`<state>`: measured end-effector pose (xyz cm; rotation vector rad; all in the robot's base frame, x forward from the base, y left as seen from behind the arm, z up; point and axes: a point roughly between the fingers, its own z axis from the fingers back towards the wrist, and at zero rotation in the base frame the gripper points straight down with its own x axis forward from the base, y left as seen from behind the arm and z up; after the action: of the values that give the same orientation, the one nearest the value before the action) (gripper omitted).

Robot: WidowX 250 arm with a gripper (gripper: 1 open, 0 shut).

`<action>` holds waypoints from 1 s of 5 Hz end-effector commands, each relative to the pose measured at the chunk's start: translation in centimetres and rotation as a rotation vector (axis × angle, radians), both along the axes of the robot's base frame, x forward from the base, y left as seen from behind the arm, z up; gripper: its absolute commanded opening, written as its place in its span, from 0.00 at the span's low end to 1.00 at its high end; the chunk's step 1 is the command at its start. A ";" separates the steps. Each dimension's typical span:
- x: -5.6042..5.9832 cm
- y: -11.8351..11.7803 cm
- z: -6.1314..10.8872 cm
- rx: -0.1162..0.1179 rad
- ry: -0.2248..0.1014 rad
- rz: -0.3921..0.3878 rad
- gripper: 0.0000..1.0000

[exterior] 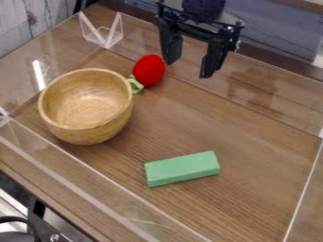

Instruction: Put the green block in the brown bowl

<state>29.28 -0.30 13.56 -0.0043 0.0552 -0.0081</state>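
Note:
The green block (182,168) lies flat on the wooden table, near the front and right of centre. Left of it stands the brown bowl (86,105), upright and empty. My gripper (188,61) hangs at the back of the table, well above and behind the block. Its two black fingers (167,43) point down with a wide gap and nothing between them, so it is open.
A red round toy with green leaves (147,70) sits between the bowl and the gripper, touching the bowl's rim side. Clear plastic walls (51,180) fence the table on all sides. A clear plastic stand (101,31) is at the back left.

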 end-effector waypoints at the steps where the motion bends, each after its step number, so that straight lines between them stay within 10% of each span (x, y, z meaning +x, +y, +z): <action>1: -0.8 0.0 -1.2 -0.006 0.027 -0.083 1.00; 3: -5.6 -0.6 -3.3 -0.027 0.015 -0.481 1.00; 5: -8.0 -1.1 -5.7 -0.028 -0.032 -0.650 1.00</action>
<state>20.82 -1.30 7.02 -0.0276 0.0636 -0.6522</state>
